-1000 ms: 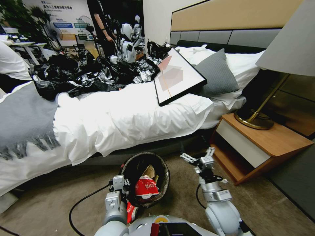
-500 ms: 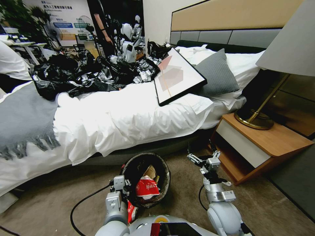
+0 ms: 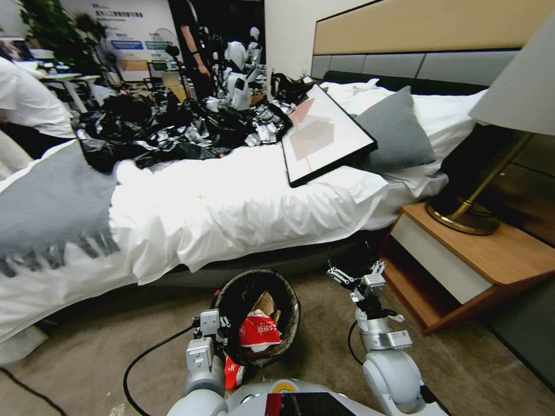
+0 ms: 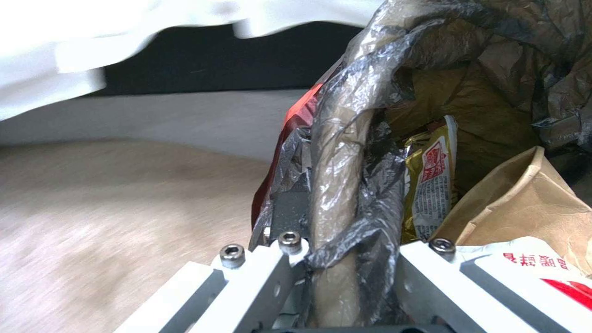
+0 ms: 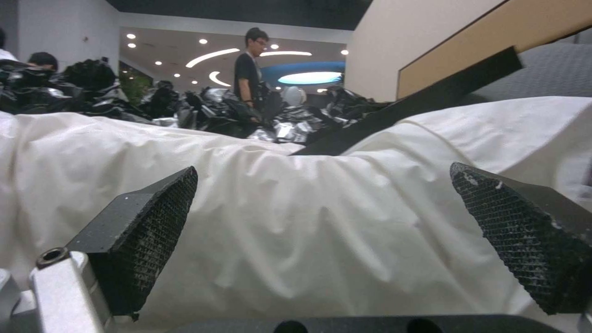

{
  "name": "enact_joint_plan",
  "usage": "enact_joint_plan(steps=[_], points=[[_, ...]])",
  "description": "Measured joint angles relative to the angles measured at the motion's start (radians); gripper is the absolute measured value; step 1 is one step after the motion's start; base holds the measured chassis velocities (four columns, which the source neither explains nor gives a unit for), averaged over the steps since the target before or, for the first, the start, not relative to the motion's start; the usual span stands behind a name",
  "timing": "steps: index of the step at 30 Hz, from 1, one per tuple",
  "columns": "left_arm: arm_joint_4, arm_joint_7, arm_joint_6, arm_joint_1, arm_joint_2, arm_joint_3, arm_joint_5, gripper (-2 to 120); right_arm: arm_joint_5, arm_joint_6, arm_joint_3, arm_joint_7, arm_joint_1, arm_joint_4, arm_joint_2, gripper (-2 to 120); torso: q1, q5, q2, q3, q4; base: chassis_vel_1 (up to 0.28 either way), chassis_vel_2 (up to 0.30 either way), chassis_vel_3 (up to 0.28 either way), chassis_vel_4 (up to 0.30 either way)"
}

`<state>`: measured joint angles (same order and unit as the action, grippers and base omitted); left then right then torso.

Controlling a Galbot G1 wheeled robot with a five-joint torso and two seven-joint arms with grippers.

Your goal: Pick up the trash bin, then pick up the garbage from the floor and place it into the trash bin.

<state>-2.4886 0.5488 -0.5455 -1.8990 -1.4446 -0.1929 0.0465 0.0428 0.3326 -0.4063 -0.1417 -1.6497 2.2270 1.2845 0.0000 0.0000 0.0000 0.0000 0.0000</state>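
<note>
Whole head view shifted since half a second ago: bed (image 3: 231,202), framed picture (image 3: 326,136) and nightstand (image 3: 480,260) now sit farther right in the frame, so camera turned rather than furniture; right gripper (image 3: 355,273) slightly lower and nearer the bed edge than a second ago.

Trash bin (image 3: 292,312) at lower centre of the head view, raised above the carpet (image 3: 87,352), black liner folded over the rim. Inside: red snack wrapper (image 3: 257,332), brown paper bag (image 3: 266,301); in the left wrist view also a yellow wrapper (image 4: 428,180) beside the paper bag (image 4: 524,203).

Left gripper (image 3: 217,332) at the bin's left rim, fingers clenched on that bag-wrapped rim (image 4: 336,185), one inside and one outside.

Right gripper just right of the bin, apart from it, pointing at the bed; fingers (image 5: 148,222) spread wide with nothing between them, white sheet (image 5: 321,208) beyond.

Lamp (image 3: 462,214) on the nightstand at right.
</note>
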Motion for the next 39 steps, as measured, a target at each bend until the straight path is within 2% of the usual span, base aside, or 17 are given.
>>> enact_joint_plan(steps=[39], points=[[-0.012, -0.004, 0.005, 0.006, 0.002, -0.018, -0.003, 1, 0.003, -0.004, 0.004, 0.009, 0.021, -0.007, -0.004, 100, 0.000, 0.0001, 0.000, 0.000, 0.0000, 0.122, 0.124, 0.125, 0.127]])
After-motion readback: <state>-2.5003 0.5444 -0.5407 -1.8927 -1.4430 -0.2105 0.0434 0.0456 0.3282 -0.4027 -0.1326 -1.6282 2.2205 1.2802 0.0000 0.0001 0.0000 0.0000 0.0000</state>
